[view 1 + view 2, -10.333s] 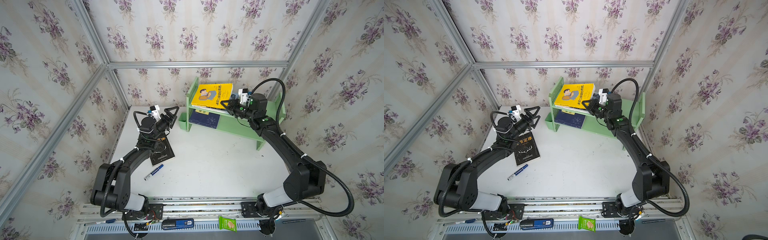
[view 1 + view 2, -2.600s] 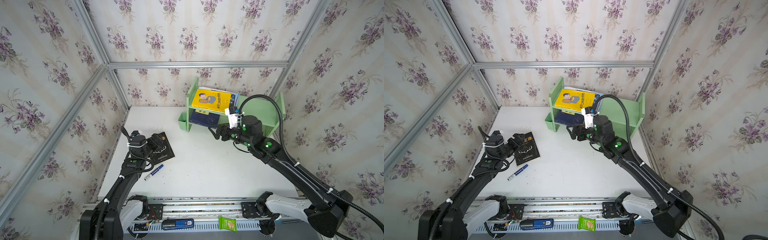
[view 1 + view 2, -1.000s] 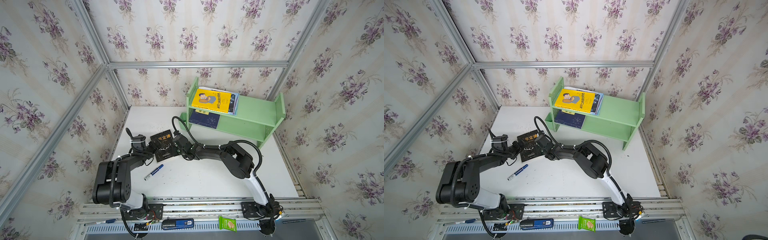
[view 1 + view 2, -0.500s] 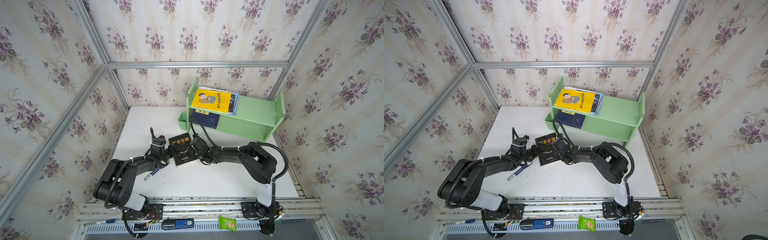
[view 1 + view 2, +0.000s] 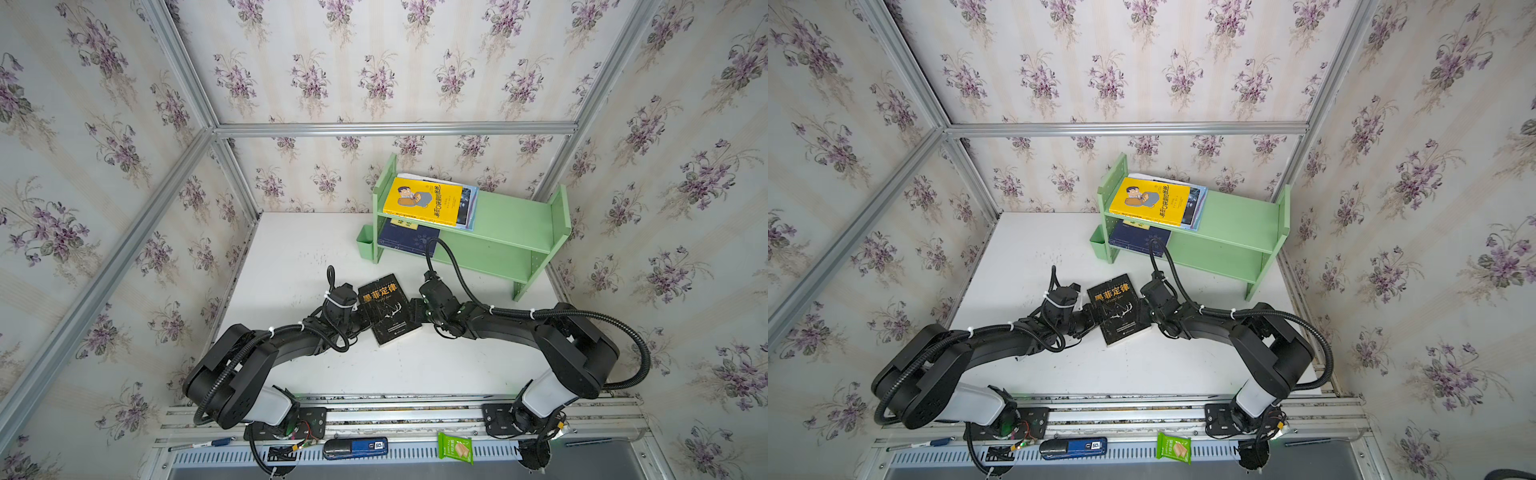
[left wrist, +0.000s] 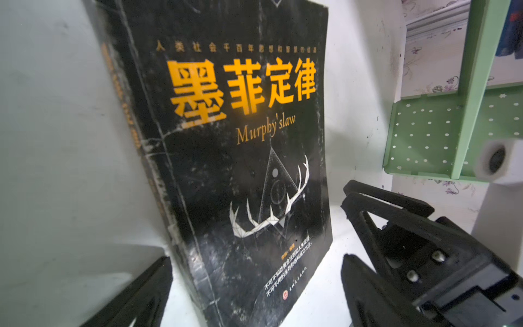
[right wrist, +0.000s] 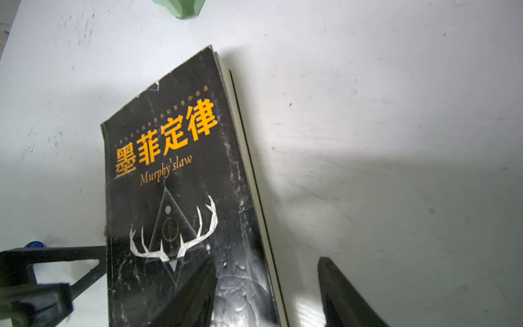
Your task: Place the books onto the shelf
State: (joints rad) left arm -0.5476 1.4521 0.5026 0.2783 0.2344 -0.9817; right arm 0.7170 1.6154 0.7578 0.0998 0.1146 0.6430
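Observation:
A black antler book [image 5: 388,309] [image 5: 1117,307] lies flat, cover up, on the white table. My left gripper [image 5: 361,316] [image 6: 254,286] is open at its spine side, with the book's lower corner between its spread fingers [image 6: 141,294]. My right gripper [image 5: 415,311] [image 7: 266,291] is open at the page edge, one finger over the cover and the other on the table beside it. On the green shelf [image 5: 515,220] [image 5: 1237,216] a yellow cartoon-man book [image 5: 422,199] tops a white-blue one [image 5: 469,203]. A navy book [image 5: 409,241] lies on the lower tier.
A small green cup [image 5: 365,243] hangs on the shelf's left end. The blue marker's tip [image 7: 34,244] shows behind the left gripper. A green snack packet [image 5: 455,448] and a blue-black device [image 5: 355,448] lie on the front rail. Papered walls close in three sides.
The black book has slid right and slightly forward toward the table's middle, with both grippers moving along on either side of it. The marker is now hidden under my left arm in the top views.

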